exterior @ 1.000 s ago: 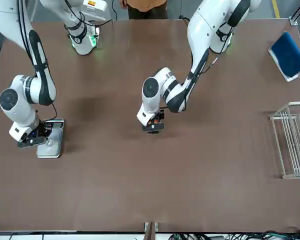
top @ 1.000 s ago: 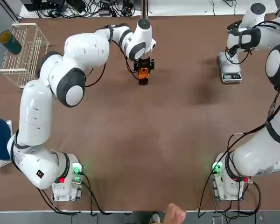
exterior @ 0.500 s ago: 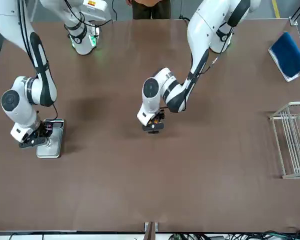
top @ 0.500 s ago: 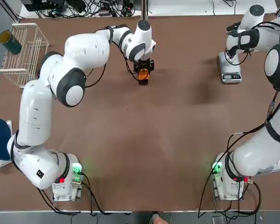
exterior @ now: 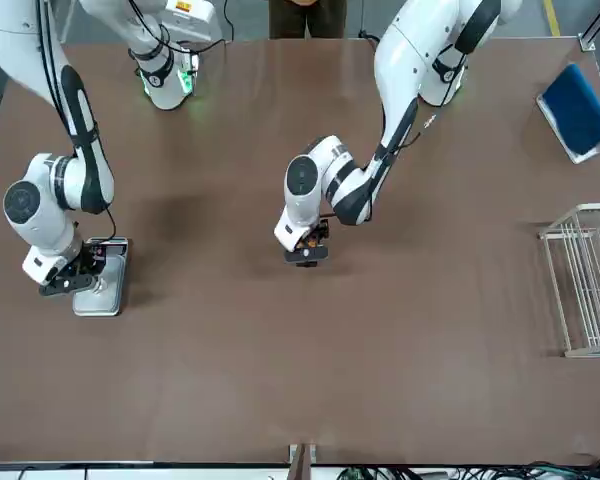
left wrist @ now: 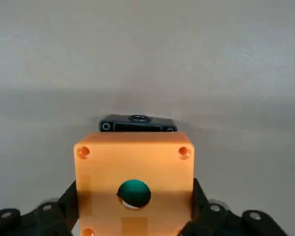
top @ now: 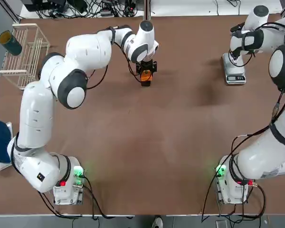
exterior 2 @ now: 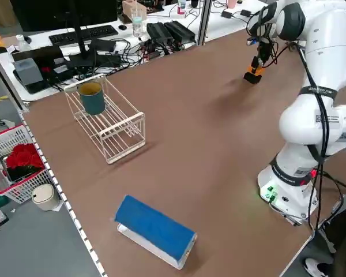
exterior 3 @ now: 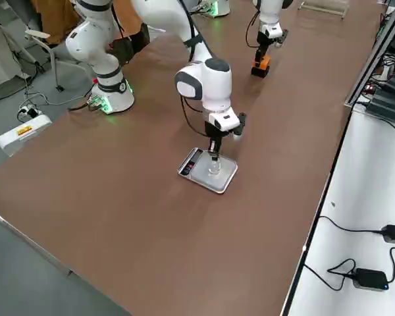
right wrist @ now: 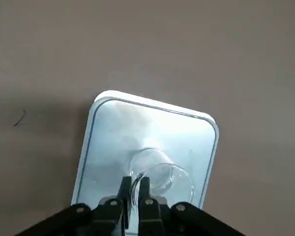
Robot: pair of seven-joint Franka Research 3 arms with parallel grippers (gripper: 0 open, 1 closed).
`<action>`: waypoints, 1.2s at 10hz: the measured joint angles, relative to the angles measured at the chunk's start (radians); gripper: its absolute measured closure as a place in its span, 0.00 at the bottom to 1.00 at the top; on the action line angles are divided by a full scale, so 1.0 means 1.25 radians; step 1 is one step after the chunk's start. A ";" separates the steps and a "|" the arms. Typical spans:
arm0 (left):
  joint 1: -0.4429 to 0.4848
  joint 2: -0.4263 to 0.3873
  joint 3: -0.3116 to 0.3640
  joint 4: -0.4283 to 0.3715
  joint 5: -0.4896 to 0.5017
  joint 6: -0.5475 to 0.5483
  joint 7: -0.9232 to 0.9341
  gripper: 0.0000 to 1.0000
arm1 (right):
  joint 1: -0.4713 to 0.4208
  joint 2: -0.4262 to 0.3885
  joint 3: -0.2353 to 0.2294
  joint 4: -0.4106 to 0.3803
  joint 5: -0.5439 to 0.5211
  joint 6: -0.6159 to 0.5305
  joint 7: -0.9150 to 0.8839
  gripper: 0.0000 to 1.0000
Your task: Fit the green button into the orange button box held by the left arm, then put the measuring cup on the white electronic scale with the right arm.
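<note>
Inspection of the brown table [top: 147, 137]: two items of the task are noted, each at a gripper.

Left gripper [top: 146, 72] is positioned at the far middle of the table, pointing down. Its black fingers [left wrist: 64, 204] are closed against the two sides of the square orange plastic button box [left wrist: 134, 184]. The round green button [left wrist: 134, 192] is seated in the hole in the box's face, as seen in the left wrist view. A small black part [left wrist: 137, 123] is visible just behind the box. The box is held low, at or just above the table surface; contact cannot be confirmed.

Right gripper [exterior 3: 214, 155] is positioned at the far right of the table, directly over the flat white electronic scale [right wrist: 108, 142] with its silvery platform. The clear measuring cup [right wrist: 160, 177] is standing upright on the platform. The gripper's fingers [right wrist: 124, 189] are nearly closed, with only a thin gap between them, and the cup's rim is pinched in that gap. A small display panel is seen at the scale's near end [top: 235, 78]; its figures cannot be read.

No brand, label or legible writing is found on the box, cup or scale.

Also recorded: a white wire rack [top: 26, 54] at the far left, holding a dark green cylindrical cup [top: 10, 42].
</note>
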 joint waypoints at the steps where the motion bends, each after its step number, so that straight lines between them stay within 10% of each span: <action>1: 0.000 0.000 0.000 0.000 0.000 0.001 0.000 0.14 | 0.000 0.000 0.000 0.000 0.000 0.000 0.000 0.85; 12: 0.000 0.000 0.000 -0.008 0.000 0.013 0.000 0.14 | 0.003 -0.001 0.003 0.013 0.000 -0.040 0.000 0.54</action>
